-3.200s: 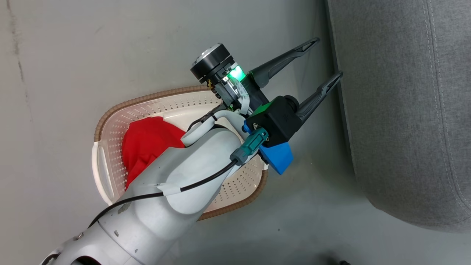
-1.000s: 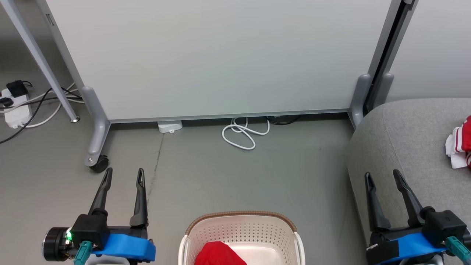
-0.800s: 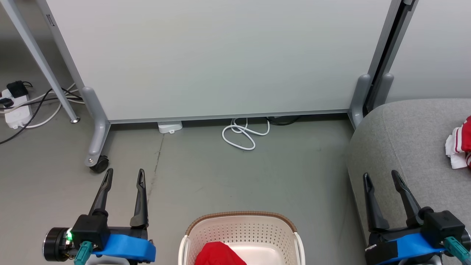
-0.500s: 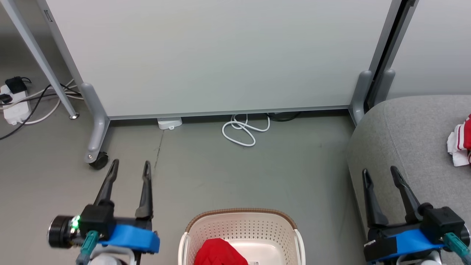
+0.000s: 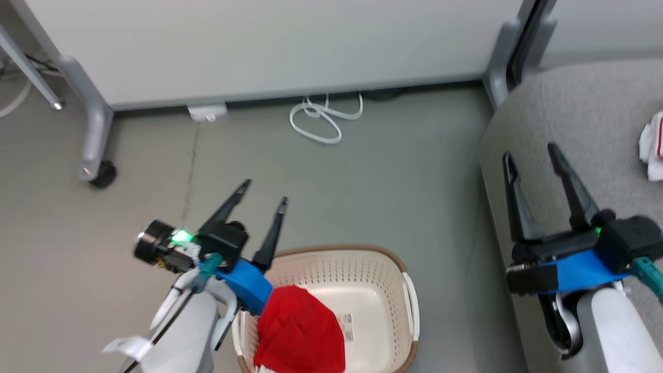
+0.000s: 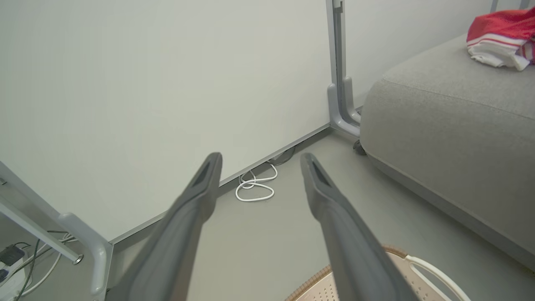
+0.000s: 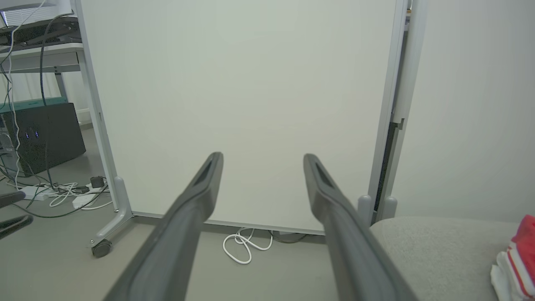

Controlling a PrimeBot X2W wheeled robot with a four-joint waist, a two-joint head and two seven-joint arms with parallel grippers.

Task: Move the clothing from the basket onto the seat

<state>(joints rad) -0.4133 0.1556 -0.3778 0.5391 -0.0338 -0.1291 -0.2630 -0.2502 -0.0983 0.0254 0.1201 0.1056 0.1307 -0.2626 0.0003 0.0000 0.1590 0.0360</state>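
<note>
The left end effector (image 5: 265, 190) has its two dark fingers spread wide, with nothing between them. Its blue wrist block sits over the left rim of the basket (image 5: 362, 269). The fingers slant away from the block, their tips over bare floor (image 5: 362, 197) just past the basket's far rim. Behind and below the block, inside the basket, lies the plain red garment (image 5: 300, 331), bunched in a heap against the side nearest this end effector. Whether the block touches the cloth cannot be told. Beside the heap, on the side away from the end effector, a paper label (image 5: 348, 327) shows on the basket's pale bottom. In the left wrist view the basket's brown rim and a white handle show under the right-hand finger.

The right end effector (image 5: 529, 151) is likewise spread and empty. It hangs over the edge of the grey sofa (image 5: 570, 103) that faces the basket, and it is well apart from the basket, which stands on the floor to its left. To the right of its fingers, further along the sofa top, lies the striped garment (image 5: 653, 147), red and white, crumpled and clear of the fingers.

Beyond the fingertips of both end effectors, a white cable (image 5: 316, 116) lies coiled on the floor at the foot of a pale partition panel (image 5: 259, 41). A black caster (image 5: 102, 173) under the panel's frame stands ahead and to the left of the left end effector. A grey post (image 5: 500, 62) of the frame stands ahead of the right one, at the sofa's far corner.
</note>
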